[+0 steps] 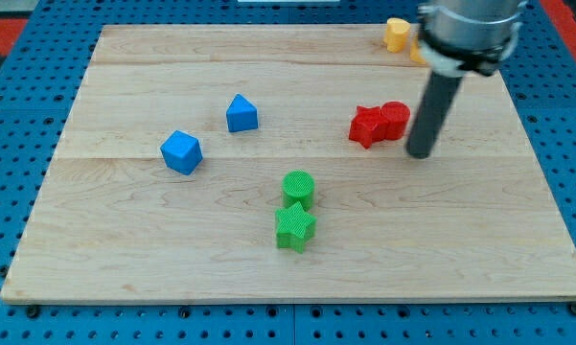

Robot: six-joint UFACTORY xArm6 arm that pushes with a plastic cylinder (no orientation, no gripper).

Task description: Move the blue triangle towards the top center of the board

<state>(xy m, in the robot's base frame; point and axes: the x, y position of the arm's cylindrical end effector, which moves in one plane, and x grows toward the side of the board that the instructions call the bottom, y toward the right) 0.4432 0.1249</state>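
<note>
While my tip [420, 151] sits near the counter's [125, 259] right edge, just right of the two touching red blocks [380, 123], the blue triangle [241, 114] lies left of centre, well apart; I judge no push set up yet. No pincer on this rig, just a smooth dark rod. Blue cube [181, 151] nearer the left edge; green cylinder [298, 188] touches green star [294, 227]. Matte faceted blocks, pale grained wood.

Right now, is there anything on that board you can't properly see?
- Second yellow block, camera view: mostly behind my arm, shape unreadable.
- Yellow block, view's top: shape unclear.
- Two red blocks: pressed together, outlines merge.
- My tip: whether it touches the board can't be told.
</note>
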